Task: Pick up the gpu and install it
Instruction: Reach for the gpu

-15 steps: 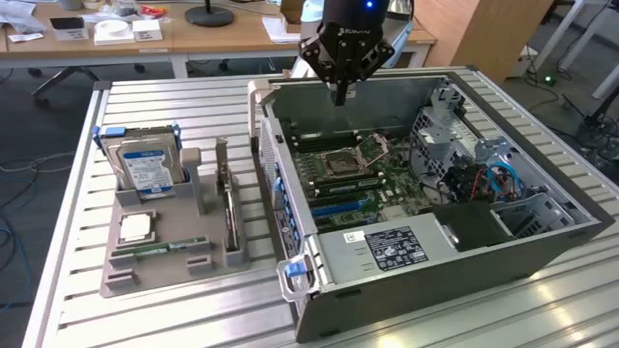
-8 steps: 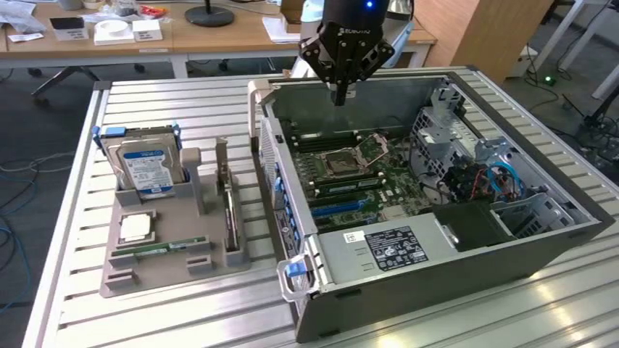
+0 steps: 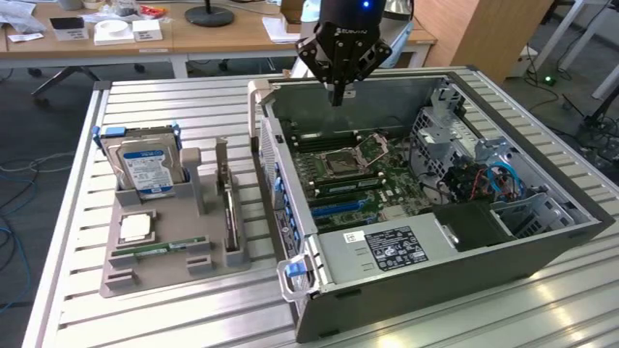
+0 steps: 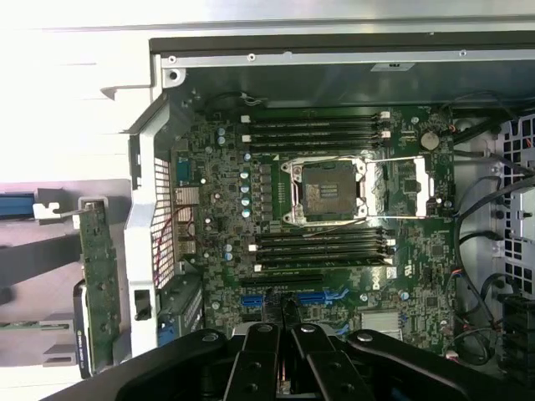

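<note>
The gpu (image 3: 229, 212) stands on edge in a slot of the grey holder (image 3: 155, 272), on the exterior view's left of the open computer case (image 3: 425, 246). In the wrist view the gpu (image 4: 100, 280) shows as a thin upright board just outside the case wall. My gripper (image 3: 337, 98) hangs above the far part of the case, over the motherboard (image 3: 353, 174), well apart from the gpu. Its fingers (image 4: 269, 355) are shut with nothing between them, pointing down at the motherboard (image 4: 334, 209) near the blue slots (image 4: 322, 296).
A silver hard drive (image 3: 145, 170) stands at the holder's far end. A square chip (image 3: 135, 227) and a green RAM stick (image 3: 159, 249) lie in the holder. Cables (image 3: 498, 181) and a power supply (image 3: 382, 246) fill the case. Desks and chairs stand behind the slatted table (image 3: 174, 109).
</note>
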### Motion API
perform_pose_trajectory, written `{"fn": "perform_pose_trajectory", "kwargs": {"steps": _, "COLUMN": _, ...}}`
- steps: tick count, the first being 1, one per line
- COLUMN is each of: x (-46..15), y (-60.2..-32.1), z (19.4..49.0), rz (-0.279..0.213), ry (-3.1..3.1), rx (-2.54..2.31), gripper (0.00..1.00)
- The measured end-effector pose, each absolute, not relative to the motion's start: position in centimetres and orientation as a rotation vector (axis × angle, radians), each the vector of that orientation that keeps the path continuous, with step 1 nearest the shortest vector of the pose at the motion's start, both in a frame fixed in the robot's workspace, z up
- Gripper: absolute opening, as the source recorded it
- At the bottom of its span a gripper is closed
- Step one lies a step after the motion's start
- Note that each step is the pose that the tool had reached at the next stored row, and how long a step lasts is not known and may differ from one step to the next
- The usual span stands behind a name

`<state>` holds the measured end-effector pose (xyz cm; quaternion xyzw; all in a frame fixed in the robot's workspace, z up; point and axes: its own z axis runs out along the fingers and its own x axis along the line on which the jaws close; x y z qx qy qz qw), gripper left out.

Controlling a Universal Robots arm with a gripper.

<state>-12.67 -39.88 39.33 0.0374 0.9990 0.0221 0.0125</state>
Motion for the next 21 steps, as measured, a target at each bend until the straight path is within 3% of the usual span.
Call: {"fn": "perform_pose_trajectory", "kwargs": {"steps": 21, "x": -15.8, "y": -39.9, "z": 39.3, "rz": 0.069, "ry": 3.114, "rx": 0.117, "gripper": 0.14}}
